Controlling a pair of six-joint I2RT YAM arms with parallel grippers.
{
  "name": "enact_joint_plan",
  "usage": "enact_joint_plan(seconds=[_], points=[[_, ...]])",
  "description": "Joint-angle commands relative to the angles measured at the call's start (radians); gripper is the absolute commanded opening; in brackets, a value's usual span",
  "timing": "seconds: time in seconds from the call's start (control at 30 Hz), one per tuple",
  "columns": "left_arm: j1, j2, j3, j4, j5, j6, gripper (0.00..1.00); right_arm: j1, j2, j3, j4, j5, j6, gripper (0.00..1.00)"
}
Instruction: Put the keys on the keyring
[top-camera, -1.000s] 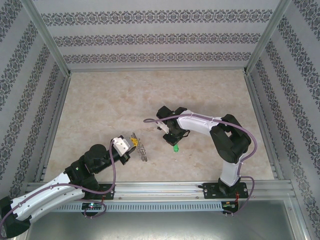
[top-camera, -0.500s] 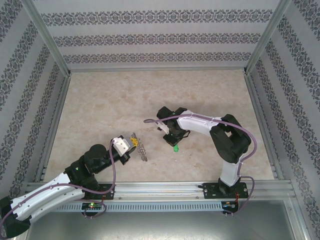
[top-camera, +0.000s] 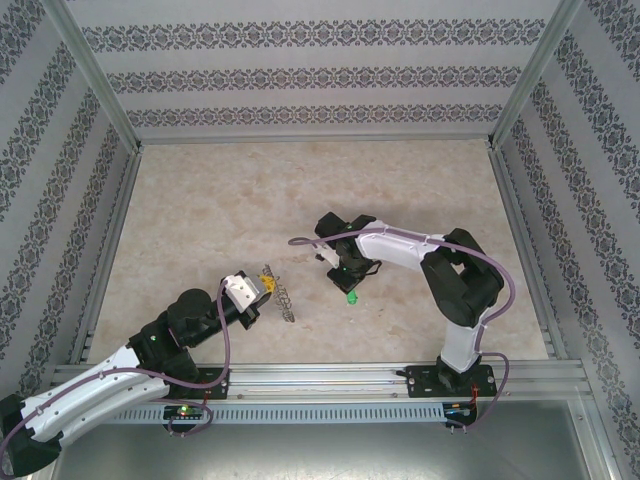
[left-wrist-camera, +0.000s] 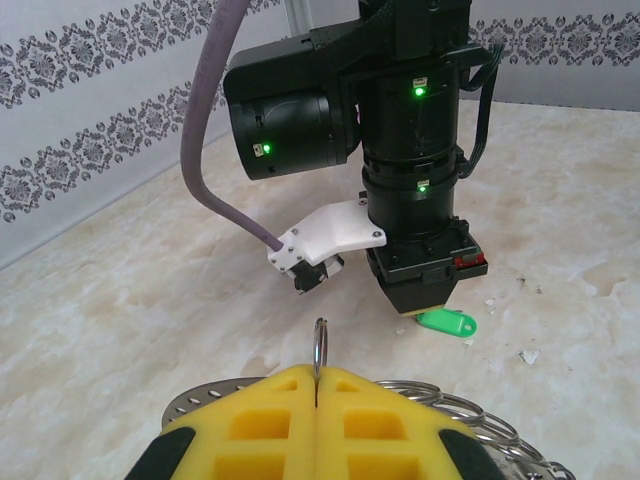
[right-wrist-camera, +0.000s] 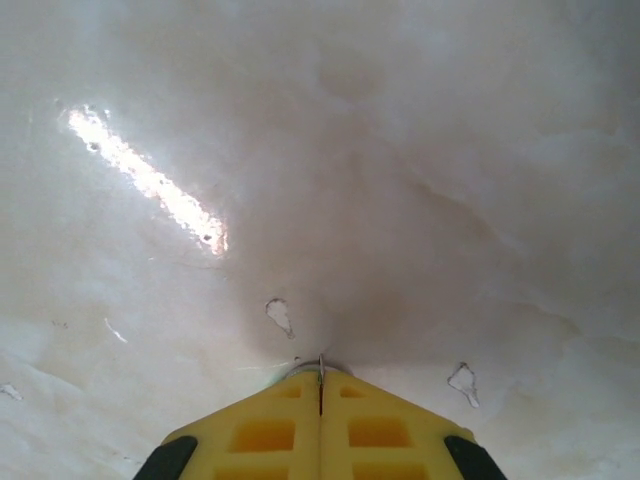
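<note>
1. Left end effector (left-wrist-camera: 317, 372): closed all the way, yellow pads flush, clamped on keyring (left-wrist-camera: 455, 412).
2. One thin loop of keyring upright in the seam between pads, edge-on to left wrist view, poking just above pad tips.
3. Rest of keyring: silvery coils fanned out behind and to the right of the pads, well above the table (top-camera: 220, 200).
4. In top view, reads as a wiry coil just past the left fingertips. Long axis diagonal, far-left to near-right.
5. Right end effector (left-wrist-camera: 420, 308): pointed straight down at table, fully closed, pads together in right wrist view. Thin sliver of metal in the seam; cannot tell what it belongs to.
6. Green key (left-wrist-camera: 447, 322): flat on table right at the right end effector's tip. Touching or just beside, cannot tell which.
7. Green key long axis: roughly left-right across left wrist view, dipping slightly to the right, rounded end to the right.
8. In top view, green key on near side of right end effector, apart from keyring and to its right, between the two arms.
</note>
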Motion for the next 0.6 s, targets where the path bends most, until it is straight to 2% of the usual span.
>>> enact_joint_plan(seconds=[0.0,0.17,0.33,0.47,0.57], points=[[-0.011,-0.012,0.001,0.047,-0.011,0.008,0.00,-0.003,-0.131,-0.053,0.027,-0.052,-0.046,0.00],[-0.012,-0.001,0.017,0.053,0.023,-0.001,0.00,0.048,-0.387,-0.149,0.115,-0.113,-0.148,0.00],[-0.012,0.001,0.037,0.076,0.086,-0.027,0.00,0.083,-0.696,-0.286,0.284,-0.266,-0.219,0.00],[-0.012,-0.010,0.055,0.116,0.199,-0.044,0.00,0.083,-0.906,-0.387,0.426,-0.352,-0.239,0.00],[-0.012,0.001,0.083,0.146,0.330,-0.050,0.00,0.077,-0.980,-0.399,0.449,-0.436,-0.261,0.00]])
